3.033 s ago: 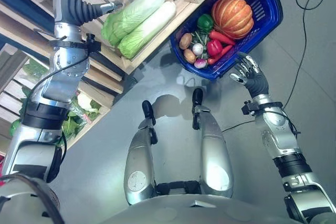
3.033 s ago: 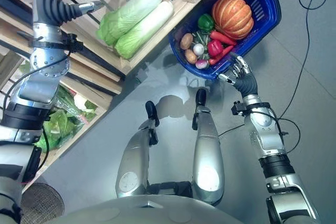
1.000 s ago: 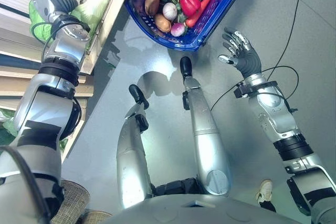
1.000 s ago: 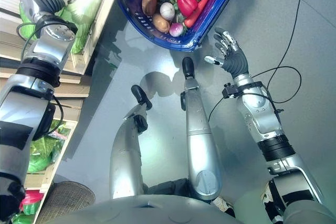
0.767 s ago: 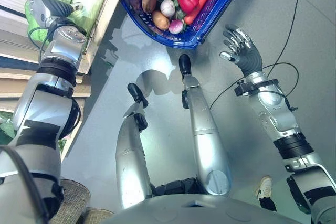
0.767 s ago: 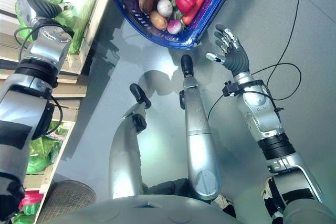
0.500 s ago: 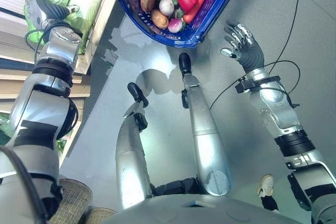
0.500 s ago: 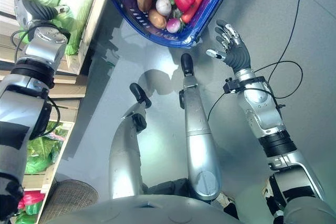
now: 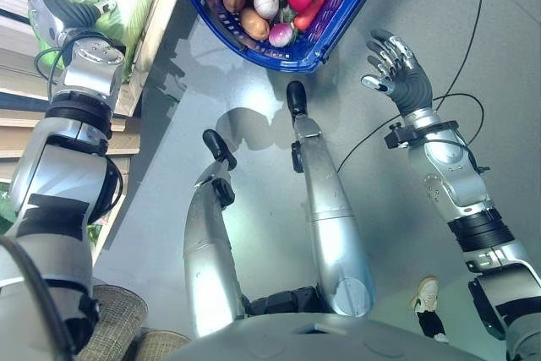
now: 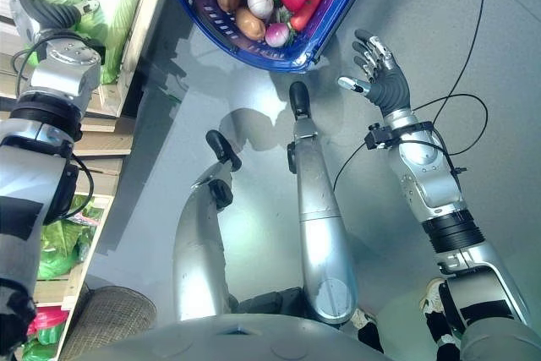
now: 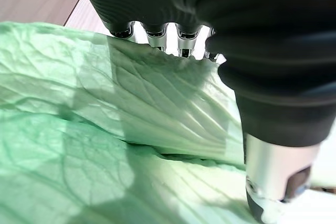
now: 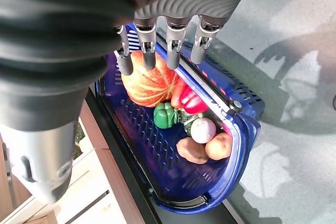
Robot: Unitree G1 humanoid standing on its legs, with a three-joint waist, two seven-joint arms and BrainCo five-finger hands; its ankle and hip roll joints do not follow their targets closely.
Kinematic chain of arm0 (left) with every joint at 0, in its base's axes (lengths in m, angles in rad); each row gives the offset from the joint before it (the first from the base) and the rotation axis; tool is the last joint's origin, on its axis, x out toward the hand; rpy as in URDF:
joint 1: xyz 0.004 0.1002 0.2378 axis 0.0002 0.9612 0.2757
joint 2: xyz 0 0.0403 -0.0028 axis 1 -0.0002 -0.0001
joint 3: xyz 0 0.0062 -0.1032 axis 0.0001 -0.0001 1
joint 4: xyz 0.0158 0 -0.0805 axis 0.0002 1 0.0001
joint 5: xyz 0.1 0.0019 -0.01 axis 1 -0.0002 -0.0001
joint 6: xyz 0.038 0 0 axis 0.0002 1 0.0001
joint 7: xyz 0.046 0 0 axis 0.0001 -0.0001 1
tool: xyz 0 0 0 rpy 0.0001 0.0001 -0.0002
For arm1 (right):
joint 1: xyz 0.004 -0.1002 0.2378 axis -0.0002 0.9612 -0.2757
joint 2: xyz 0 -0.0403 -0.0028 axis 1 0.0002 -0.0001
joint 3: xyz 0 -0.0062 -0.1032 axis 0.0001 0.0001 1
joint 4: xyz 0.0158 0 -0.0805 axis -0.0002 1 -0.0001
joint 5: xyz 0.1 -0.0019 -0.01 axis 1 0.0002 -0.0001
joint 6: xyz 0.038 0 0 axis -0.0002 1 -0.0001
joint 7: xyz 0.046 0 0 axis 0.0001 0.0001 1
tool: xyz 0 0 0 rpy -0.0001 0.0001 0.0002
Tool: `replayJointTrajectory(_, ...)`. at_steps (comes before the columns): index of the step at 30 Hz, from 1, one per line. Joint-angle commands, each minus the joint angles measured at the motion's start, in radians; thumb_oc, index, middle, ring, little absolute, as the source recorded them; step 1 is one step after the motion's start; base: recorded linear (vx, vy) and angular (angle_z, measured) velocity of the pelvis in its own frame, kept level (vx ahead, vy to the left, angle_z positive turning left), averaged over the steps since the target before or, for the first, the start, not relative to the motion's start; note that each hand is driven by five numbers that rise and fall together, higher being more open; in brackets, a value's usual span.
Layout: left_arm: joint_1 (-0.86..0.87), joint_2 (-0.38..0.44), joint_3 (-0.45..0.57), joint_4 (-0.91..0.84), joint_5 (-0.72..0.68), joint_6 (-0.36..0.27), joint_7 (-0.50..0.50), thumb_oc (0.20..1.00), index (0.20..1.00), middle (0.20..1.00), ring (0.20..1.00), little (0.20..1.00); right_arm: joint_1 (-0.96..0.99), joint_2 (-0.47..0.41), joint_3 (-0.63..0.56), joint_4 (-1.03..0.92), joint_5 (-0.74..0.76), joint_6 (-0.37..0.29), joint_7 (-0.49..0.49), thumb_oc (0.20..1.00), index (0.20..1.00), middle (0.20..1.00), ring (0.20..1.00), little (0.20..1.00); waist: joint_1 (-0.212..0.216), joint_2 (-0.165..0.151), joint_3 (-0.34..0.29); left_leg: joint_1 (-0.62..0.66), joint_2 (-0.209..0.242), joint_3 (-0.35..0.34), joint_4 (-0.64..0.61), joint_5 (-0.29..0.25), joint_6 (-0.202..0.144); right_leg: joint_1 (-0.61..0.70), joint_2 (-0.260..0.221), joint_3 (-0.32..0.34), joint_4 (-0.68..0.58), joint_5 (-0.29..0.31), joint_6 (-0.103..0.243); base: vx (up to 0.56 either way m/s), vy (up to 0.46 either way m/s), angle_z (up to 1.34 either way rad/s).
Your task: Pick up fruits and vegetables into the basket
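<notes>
Left hand on the cabbages, right hand open beside the basket

Since a moment ago the left hand (image 9: 59, 13), upper left, has reached farther over the pale cabbages (image 11: 131, 108); its fingers are spread. The right hand (image 10: 385, 82) stays spread and empty, right of the blue basket (image 12: 157, 174) at top centre.

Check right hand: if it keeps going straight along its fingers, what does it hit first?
Most likely the near rim of the blue basket. The right hand hangs open just short of it, fingers aimed at that rim; depth is unclear, so it may pass above.
</notes>
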Motion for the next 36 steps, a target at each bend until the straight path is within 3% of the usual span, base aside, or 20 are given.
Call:
replayJointTrajectory(1, 0.044, 0.063, 0.099, 0.056, -0.098, -0.041, 0.078, 1.0, 1.0, 1.0, 1.0, 1.0, 0.015, -0.003, -0.005, -0.049, 0.039, -0.031, 0.0, 1.0, 1.0, 1.0, 1.0, 1.0, -0.014, -0.018, -0.026, -0.086, -0.016, -0.001, 0.042, -0.008, 0.015, 0.011, 0.019, -0.005, 0.028, -0.085, 0.058, 0.0, 0.0, 0.0)
replayJointTrajectory(5, 0.038, 0.046, 0.131, 0.035, -0.155, -0.131, 0.096, 1.0, 1.0, 1.0, 1.0, 1.0, 0.014, 0.009, 0.004, -0.045, 0.036, -0.041, -0.005, 1.0, 1.0, 1.0, 1.0, 1.0, -0.012, -0.024, -0.026, -0.095, -0.016, -0.005, 0.049, -0.016, 0.017, 0.005, 0.021, -0.004, 0.031, -0.087, 0.057, 0.0, 0.0, 0.0)
replayJointTrajectory(13, 0.05, 0.013, 0.179, 0.005, -0.248, -0.217, 0.099, 1.0, 1.0, 1.0, 1.0, 1.0, 0.004, 0.022, 0.005, -0.032, 0.042, -0.049, -0.01, 1.0, 1.0, 1.0, 1.0, 1.0, -0.003, -0.03, -0.026, -0.101, -0.017, -0.008, 0.049, -0.019, 0.018, 0.006, 0.018, -0.015, 0.021, -0.082, 0.059, -0.01, -0.017, 0.01)
replayJointTrajectory(17, 0.059, 0.007, 0.177, 0.002, -0.261, -0.198, 0.085, 1.0, 1.0, 1.0, 1.0, 1.0, -0.005, 0.018, 0.001, -0.032, 0.05, -0.039, -0.011, 1.0, 1.0, 1.0, 1.0, 1.0, -0.002, -0.029, -0.026, -0.103, -0.018, -0.009, 0.05, -0.019, 0.018, 0.004, 0.019, -0.015, 0.02, -0.081, 0.059, 0.0, 0.0, 0.0)
replayJointTrajectory(26, 0.048, 0.031, 0.085, 0.071, -0.134, -0.038, -0.034, 1.0, 1.0, 1.0, 1.0, 1.0, -0.015, -0.017, -0.012, -0.018, 0.082, -0.036, 0.018, 1.0, 1.0, 1.0, 1.0, 1.0, -0.017, -0.019, -0.026, -0.102, -0.01, 0.009, 0.046, -0.013, 0.015, -0.003, 0.017, -0.007, 0.013, -0.075, 0.059, 0.0, 0.02, -0.01)
replayJointTrajectory(36, 0.031, 0.027, 0.045, 0.139, -0.138, 0.035, -0.106, 1.0, 1.0, 1.0, 1.0, 1.0, -0.006, -0.031, -0.01, -0.003, 0.092, -0.058, 0.034, 1.0, 1.0, 1.0, 1.0, 1.0, -0.032, -0.014, -0.026, -0.099, -0.008, 0.024, 0.039, -0.011, 0.011, -0.012, 0.012, 0.004, 0.0, -0.068, 0.062, 0.0, 0.024, -0.04)
